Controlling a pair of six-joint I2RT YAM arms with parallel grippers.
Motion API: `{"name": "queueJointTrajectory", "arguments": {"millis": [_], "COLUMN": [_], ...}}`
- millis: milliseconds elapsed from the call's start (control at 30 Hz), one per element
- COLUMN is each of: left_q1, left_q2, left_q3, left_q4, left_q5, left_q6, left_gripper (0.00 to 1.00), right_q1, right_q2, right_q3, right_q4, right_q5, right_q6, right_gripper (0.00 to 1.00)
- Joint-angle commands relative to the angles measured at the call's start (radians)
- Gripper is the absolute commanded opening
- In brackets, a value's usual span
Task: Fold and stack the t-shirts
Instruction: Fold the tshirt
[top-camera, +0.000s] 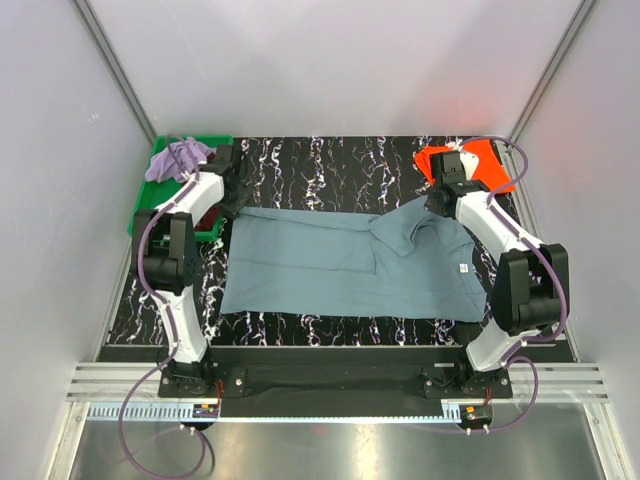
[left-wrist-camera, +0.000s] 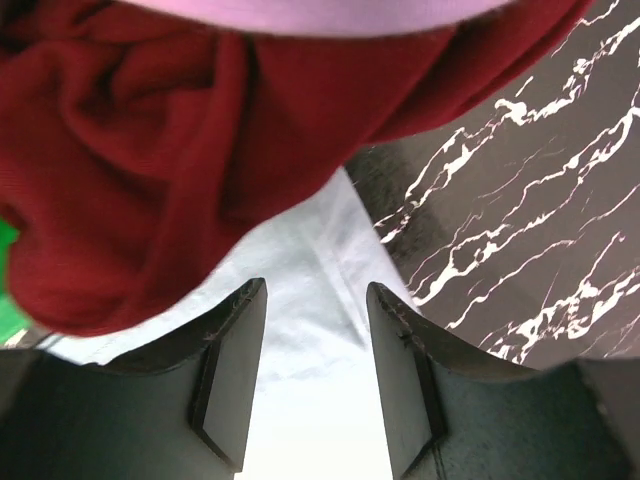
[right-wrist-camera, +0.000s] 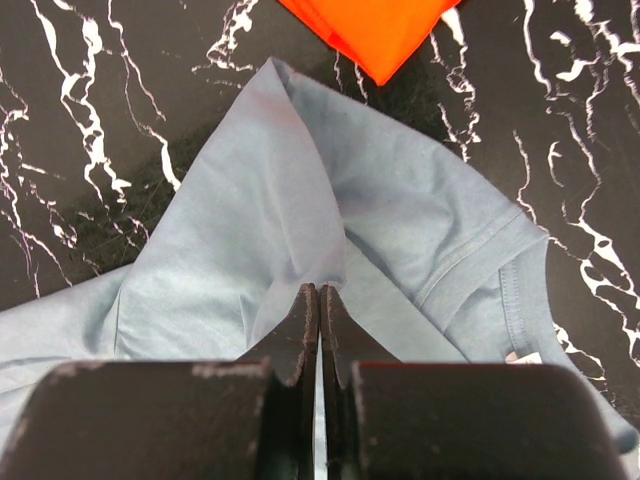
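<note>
Blue-grey t-shirt (top-camera: 330, 265) lies spread across the middle of the table (top-camera: 300, 160), its long axis running left to right between my two arms, collar toward my right. My right gripper (right-wrist-camera: 319, 292) is pinched closed on a raised fold of it near the sleeve, close to the folded orange t-shirt (right-wrist-camera: 375, 30). My left gripper (left-wrist-camera: 315, 290) hangs over the shirt's far left corner, jaws apart above the cloth, not yet clamped. Just beside it, the green tray (top-camera: 158, 152) holds the maroon t-shirt (left-wrist-camera: 150, 150) and the lavender t-shirt (top-camera: 178, 158).
</note>
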Motion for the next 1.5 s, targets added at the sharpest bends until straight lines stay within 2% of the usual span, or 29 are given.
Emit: {"name": "queueJointTrajectory", "arguments": {"millis": [0, 200, 500, 667, 867, 967, 1067, 1133, 1200, 1233, 1467], "left_q1": [-0.01, -0.012, -0.012, -0.012, -0.01, -0.01, -0.01, -0.01, -0.01, -0.01, -0.02], "left_q2": [0.039, 0.108, 0.127, 0.122, 0.138, 0.142, 0.145, 0.139, 0.121, 0.11, 0.027], "left_q3": [0.045, 0.107, 0.111, 0.099, 0.121, 0.125, 0.125, 0.122, 0.124, 0.125, 0.127], "left_q4": [-0.039, -0.062, -0.058, -0.02, -0.009, -0.01, -0.006, -0.004, -0.004, -0.004, -0.016], "left_q5": [-0.078, -0.085, -0.121, -0.111, -0.111, -0.111, -0.102, -0.096, -0.09, -0.09, -0.084], "left_q6": [-0.061, -0.056, -0.036, -0.024, -0.009, -0.004, -0.002, 0.004, 0.014, 0.019, 0.057], "left_gripper": [0.5, 0.51, 0.48, 0.53, 0.51, 0.45, 0.32, 0.18, 0.09, 0.0, 0.0], "right_q1": [-0.004, -0.004, -0.008, -0.012, -0.012, -0.012, -0.012, -0.013, -0.019, -0.024, -0.05], "right_q2": [-0.05, -0.054, -0.047, -0.054, -0.056, -0.051, -0.053, -0.056, -0.054, -0.053, -0.088], "right_q3": [-0.006, -0.007, -0.021, -0.024, -0.026, -0.021, -0.023, -0.023, -0.013, -0.007, 0.043], "right_q4": [0.044, 0.05, 0.06, 0.062, 0.064, 0.062, 0.06, 0.056, 0.035, 0.025, -0.03], "right_q5": [-0.029, -0.034, -0.04, -0.041, -0.046, -0.044, -0.043, -0.035, -0.027, -0.024, -0.023], "right_q6": [0.014, 0.005, 0.006, 0.006, 0.008, 0.006, 0.006, 0.011, 0.015, 0.023, 0.038], "right_gripper": [0.0, 0.0, 0.0, 0.0, 0.0, 0.0, 0.0, 0.0, 0.0, 0.0, 0.0]}}
